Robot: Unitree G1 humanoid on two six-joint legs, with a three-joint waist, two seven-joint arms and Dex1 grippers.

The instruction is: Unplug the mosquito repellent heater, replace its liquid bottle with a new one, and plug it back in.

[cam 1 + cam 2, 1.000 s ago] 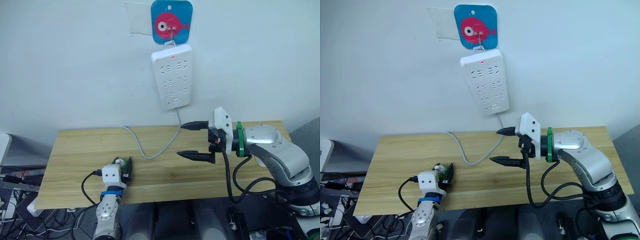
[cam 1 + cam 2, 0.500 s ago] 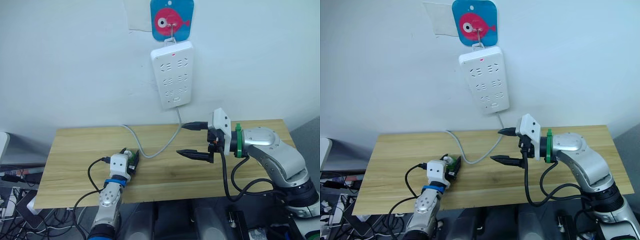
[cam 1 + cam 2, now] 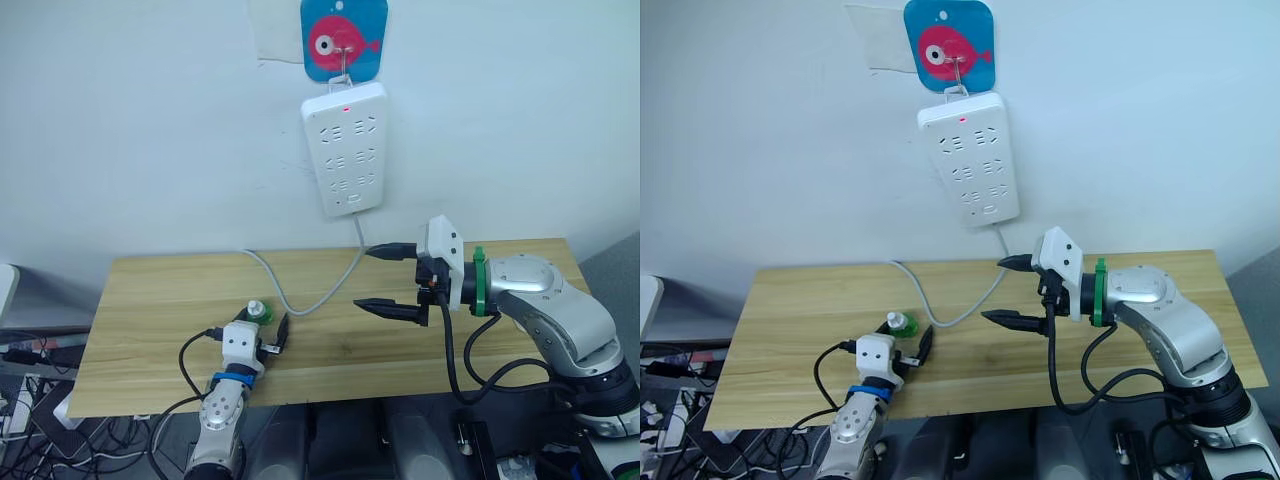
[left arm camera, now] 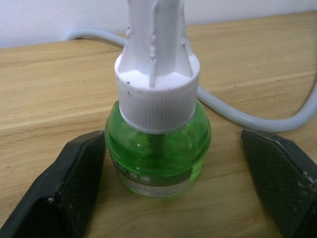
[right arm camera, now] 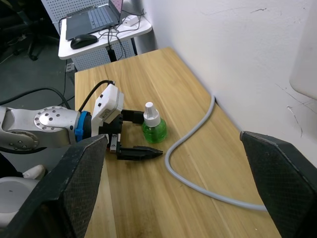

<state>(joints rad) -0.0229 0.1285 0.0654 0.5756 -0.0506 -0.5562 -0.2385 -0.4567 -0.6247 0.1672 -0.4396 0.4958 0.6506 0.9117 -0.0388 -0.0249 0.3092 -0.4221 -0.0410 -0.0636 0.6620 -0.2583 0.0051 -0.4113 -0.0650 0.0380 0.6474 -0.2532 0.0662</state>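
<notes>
Fingers, right gripper (image 3: 392,281): we see them spread wide apart above the desk, holding nothing.
Fingers, left gripper (image 3: 912,337): apart, one on each side of the bottle, not clamping it as far as we can tell.
Desk (image 3: 150,300): wooden, against the wall.
Power strip (image 3: 346,149): hangs on the wall, its cable (image 3: 300,305) trailing over the desk.
Bottle (image 4: 157,130): green liquid, white cap, upright on the desk.
</notes>
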